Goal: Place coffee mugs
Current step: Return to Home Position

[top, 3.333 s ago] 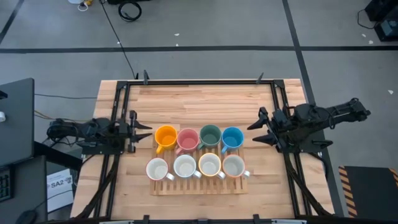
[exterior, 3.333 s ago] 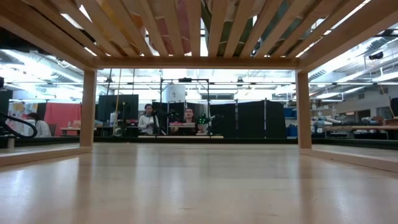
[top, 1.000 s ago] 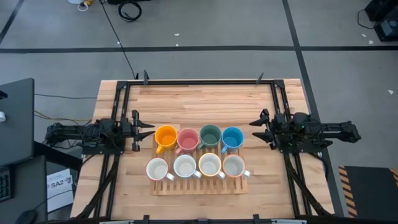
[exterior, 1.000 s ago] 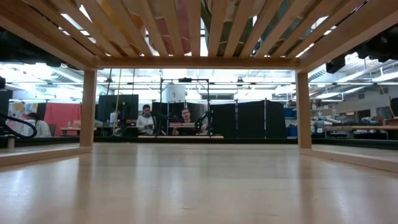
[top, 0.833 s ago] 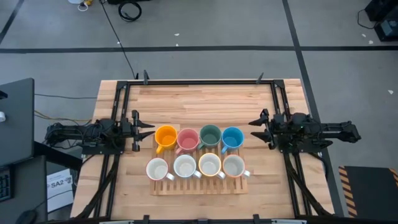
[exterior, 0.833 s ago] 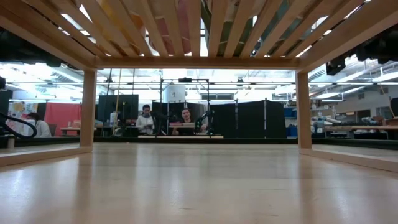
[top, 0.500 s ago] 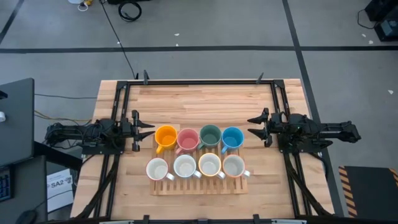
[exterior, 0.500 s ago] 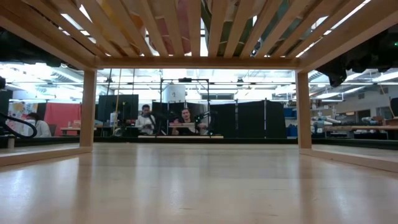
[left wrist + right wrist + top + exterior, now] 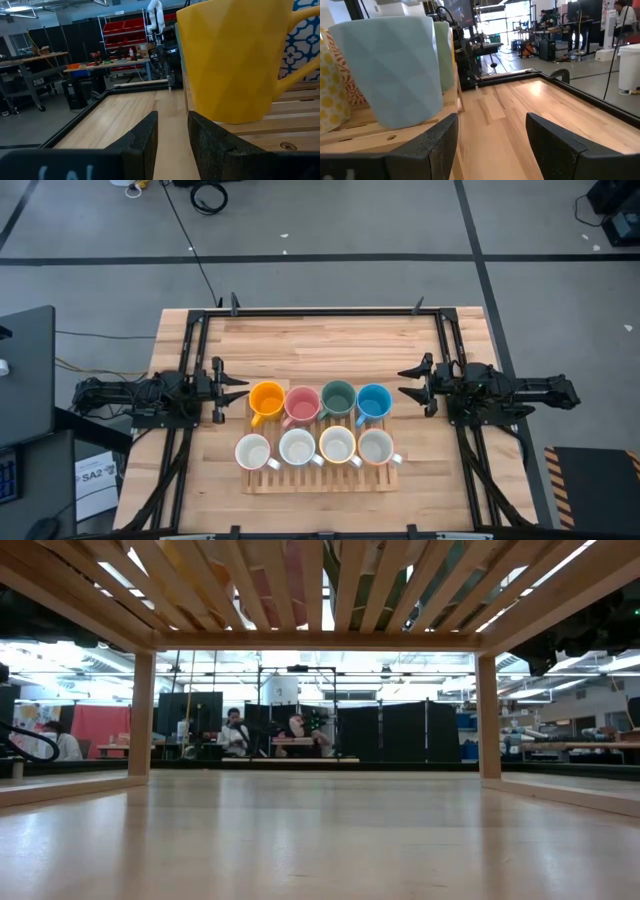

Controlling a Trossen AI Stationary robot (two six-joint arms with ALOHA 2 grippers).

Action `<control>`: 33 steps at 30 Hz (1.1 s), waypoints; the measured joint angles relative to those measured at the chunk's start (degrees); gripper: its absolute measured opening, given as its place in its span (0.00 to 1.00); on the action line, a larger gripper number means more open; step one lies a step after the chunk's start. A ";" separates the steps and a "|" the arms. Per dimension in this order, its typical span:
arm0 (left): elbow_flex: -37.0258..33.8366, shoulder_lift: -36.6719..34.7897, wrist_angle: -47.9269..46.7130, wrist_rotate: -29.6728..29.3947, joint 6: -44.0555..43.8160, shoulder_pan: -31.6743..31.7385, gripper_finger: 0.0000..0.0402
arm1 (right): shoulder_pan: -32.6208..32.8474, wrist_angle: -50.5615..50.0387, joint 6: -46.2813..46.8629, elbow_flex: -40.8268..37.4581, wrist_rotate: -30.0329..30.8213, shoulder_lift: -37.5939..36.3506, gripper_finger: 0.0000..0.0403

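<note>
Upper row, mid-frame in the high view: orange mug [image 9: 266, 399], pink mug [image 9: 302, 403], dark green mug [image 9: 338, 397], blue mug [image 9: 373, 400]. Lower row: four white mugs [image 9: 297, 447] (a yellow-dotted mug [image 9: 329, 102] at the right wrist view's left edge). Pale slatted wooden rack [image 9: 320, 480].

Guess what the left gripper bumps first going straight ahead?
Most likely the orange mug, standing right in front of the left gripper. Height is hard to judge, so it might catch the shelf edge first.

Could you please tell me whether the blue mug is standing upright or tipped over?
Upright. From above, the blue mug shows its round open mouth; the right wrist view shows it standing level on the wooden rack.
</note>
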 joint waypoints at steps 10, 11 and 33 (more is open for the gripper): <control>0.00 0.00 0.11 0.00 0.02 -0.02 0.28 | 0.00 0.02 0.33 0.00 -0.08 0.00 0.59; 0.00 0.00 0.11 0.00 0.02 -0.02 0.28 | 0.00 0.02 0.33 0.01 -0.08 0.00 0.59; -0.04 0.00 0.69 -0.03 0.03 -0.02 0.28 | 0.00 0.02 0.38 0.02 -0.10 0.00 0.59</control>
